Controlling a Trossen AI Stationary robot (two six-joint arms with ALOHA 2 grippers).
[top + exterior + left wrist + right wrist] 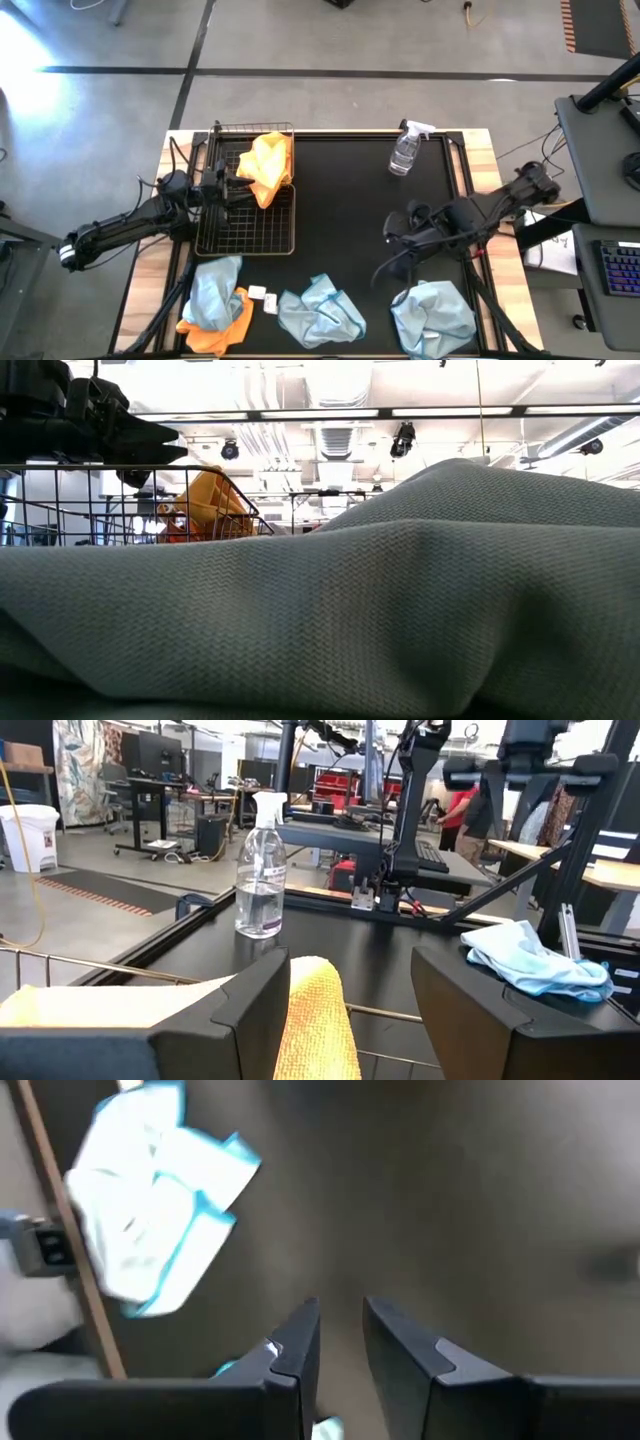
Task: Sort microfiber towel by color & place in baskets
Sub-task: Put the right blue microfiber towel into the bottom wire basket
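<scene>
Two black wire baskets stand at the table's left. An orange towel [268, 165] hangs over the far basket's right rim near the far corner. My left gripper [243, 188] is level above the baskets and open; the orange towel [315, 1020] lies just beyond its fingers. My right gripper [392, 238] hovers over the bare mat right of centre, tilted down, its fingers [300, 1340] a little apart with nothing between them. A pale blue towel [215, 290] lies on an orange one [215, 330] at the near left. Two more blue ones [320, 310] [432, 318] lie along the near edge.
A clear spray bottle [405, 150] stands at the far right of the mat. A small white tag [262, 296] lies between the near towels. In the low view a blue-grey towel [400, 610] fills the foreground, with the basket wires [100, 500] behind it.
</scene>
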